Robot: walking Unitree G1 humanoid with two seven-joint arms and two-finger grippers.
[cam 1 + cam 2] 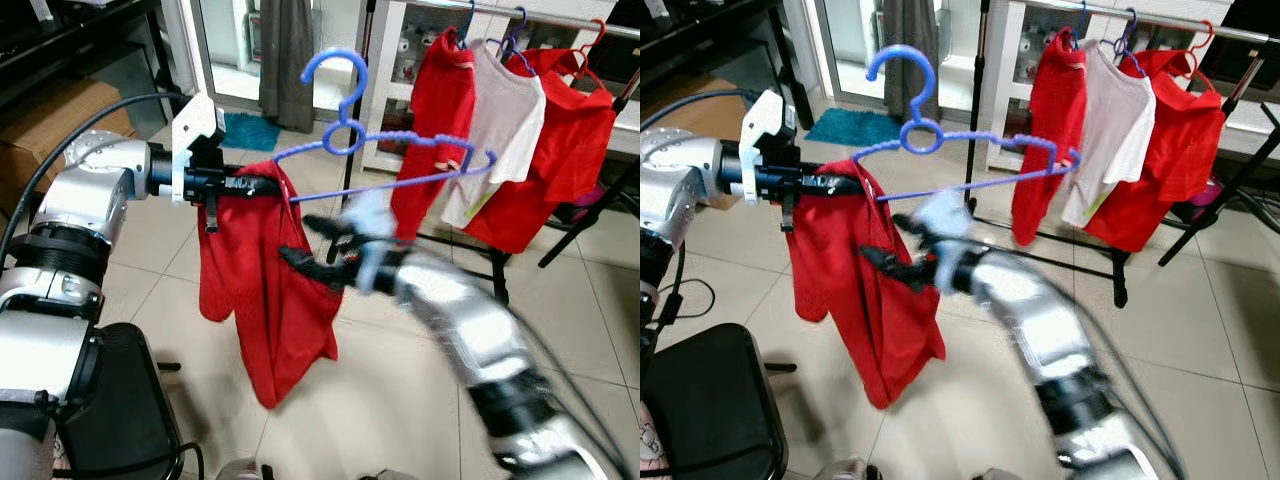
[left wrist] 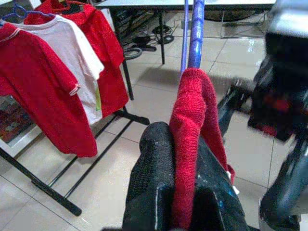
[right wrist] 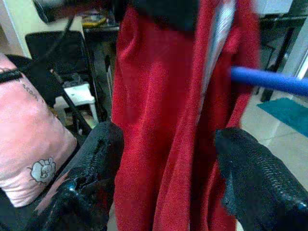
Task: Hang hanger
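Note:
A blue hanger (image 1: 345, 135) hangs in mid-air with a red shirt (image 1: 265, 300) draped over its left end. My left gripper (image 1: 262, 185) is shut on the shirt's shoulder where it lies over the hanger's arm; the left wrist view shows the red cloth (image 2: 190, 120) pinched between the black fingers (image 2: 149, 178), with the blue bar (image 2: 196, 33) running on beyond. My right gripper (image 1: 297, 240) is blurred and open, just below the hanger's lower bar and against the shirt. In the right wrist view its fingers (image 3: 96, 159) stand wide apart on either side of the hanging shirt (image 3: 159, 96).
A clothes rack (image 1: 560, 20) at the back right carries red and white shirts (image 1: 500, 150) on hangers, with black legs spread on the tiled floor. A black stool (image 1: 120, 400) stands at my lower left. A teal mat (image 1: 250, 130) lies behind.

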